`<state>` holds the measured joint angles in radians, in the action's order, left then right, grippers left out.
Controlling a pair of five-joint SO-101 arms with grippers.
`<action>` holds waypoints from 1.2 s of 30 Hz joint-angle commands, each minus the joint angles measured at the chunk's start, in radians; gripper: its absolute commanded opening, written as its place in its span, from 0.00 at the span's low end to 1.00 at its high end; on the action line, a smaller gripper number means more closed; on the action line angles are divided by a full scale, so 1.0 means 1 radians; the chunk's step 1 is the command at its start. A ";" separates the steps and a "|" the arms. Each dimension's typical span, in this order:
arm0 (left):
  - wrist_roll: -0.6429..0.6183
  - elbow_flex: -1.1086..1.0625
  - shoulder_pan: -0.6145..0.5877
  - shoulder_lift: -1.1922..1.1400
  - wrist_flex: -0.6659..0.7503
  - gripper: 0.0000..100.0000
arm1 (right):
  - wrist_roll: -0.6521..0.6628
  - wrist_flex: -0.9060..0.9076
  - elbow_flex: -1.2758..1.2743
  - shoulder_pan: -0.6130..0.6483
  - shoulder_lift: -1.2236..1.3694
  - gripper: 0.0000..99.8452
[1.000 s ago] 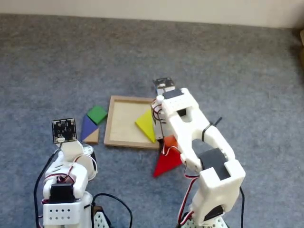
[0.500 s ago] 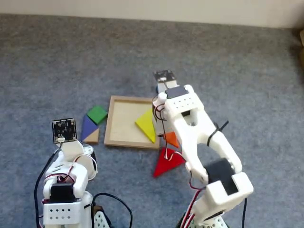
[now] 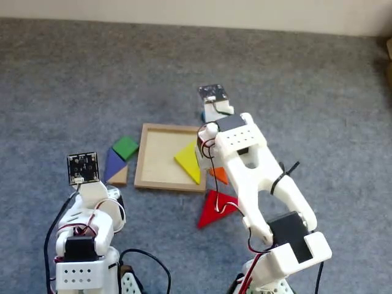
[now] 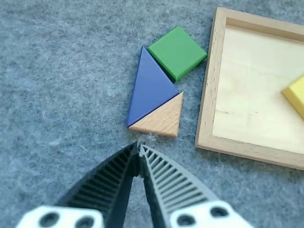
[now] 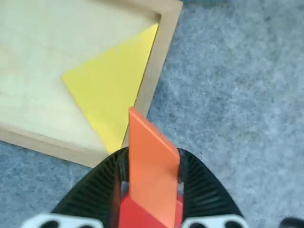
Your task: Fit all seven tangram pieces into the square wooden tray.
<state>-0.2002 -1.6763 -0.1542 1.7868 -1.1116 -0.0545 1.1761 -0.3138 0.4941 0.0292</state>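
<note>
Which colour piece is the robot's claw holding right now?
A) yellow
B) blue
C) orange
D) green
C: in the right wrist view, the right gripper is closed on the orange piece, which sticks out from between its jaws, above the edge of the wooden tray.

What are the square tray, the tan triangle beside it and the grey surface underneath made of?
The square pale tray looks like unvarnished wood: faint grain shows on its floor. The tan triangle seems bare wood too, with streaky grain and a matte face. The grey surface appears to be short-pile carpet or felt, fuzzy and flecked.
</note>
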 commanded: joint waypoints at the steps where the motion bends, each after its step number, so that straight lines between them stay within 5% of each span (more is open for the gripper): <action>1: 0.006 -0.021 -0.015 0.002 -0.003 0.00 | -0.068 -0.031 0.008 0.062 -0.059 0.05; 6: 0.006 -0.021 -0.015 0.002 -0.003 0.00 | -0.232 -0.114 0.004 0.091 -0.059 0.05; 14: 0.006 -0.021 -0.015 0.002 -0.003 0.00 | -0.275 -0.231 0.007 0.094 -0.059 0.05; 22: 0.006 -0.021 -0.015 0.002 -0.003 0.00 | -0.907 -0.401 0.001 0.114 -0.058 0.05; 36: 0.006 -0.021 -0.015 0.002 -0.003 0.00 | -1.071 -0.446 0.027 0.113 0.139 0.09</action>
<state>-0.2002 -1.6763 -0.1542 1.7868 -1.1116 -1.1116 0.7449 -0.3214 0.5969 0.1611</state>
